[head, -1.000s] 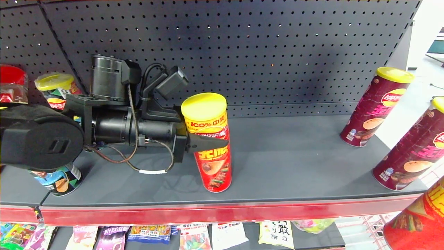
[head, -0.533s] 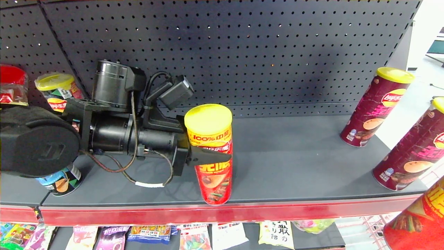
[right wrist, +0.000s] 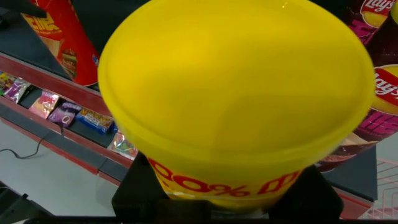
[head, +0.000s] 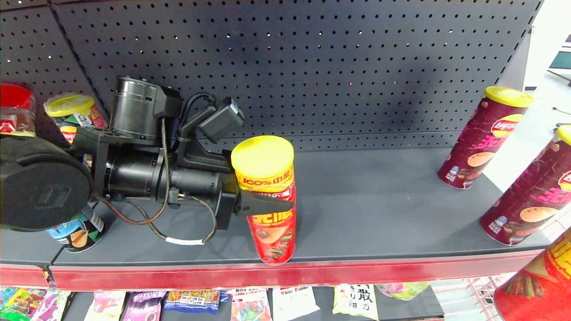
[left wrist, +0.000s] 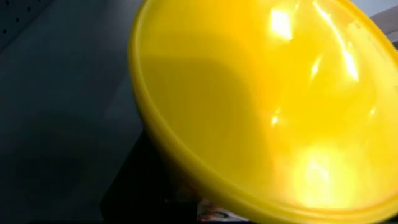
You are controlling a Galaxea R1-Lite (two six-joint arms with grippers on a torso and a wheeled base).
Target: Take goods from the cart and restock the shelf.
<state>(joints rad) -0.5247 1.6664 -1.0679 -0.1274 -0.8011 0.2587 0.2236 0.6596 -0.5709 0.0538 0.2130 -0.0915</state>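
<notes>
The left jaws are clamped on a red chip can (head: 273, 232) with a yellow lid (head: 262, 156) — upright, its base at the very front edge of the grey shelf (head: 379, 209). The right jaws grip a second can (right wrist: 236, 112) of the same kind, held out in front of the shelf. Two maroon cans (head: 484, 138) stand at the shelf's right end — well apart from the red one.

head: forward-down at shelf (head: 379, 214) | wrists: close over yellow lids (left wrist: 261, 112) | head+right share red can (head: 271, 214)
</notes>
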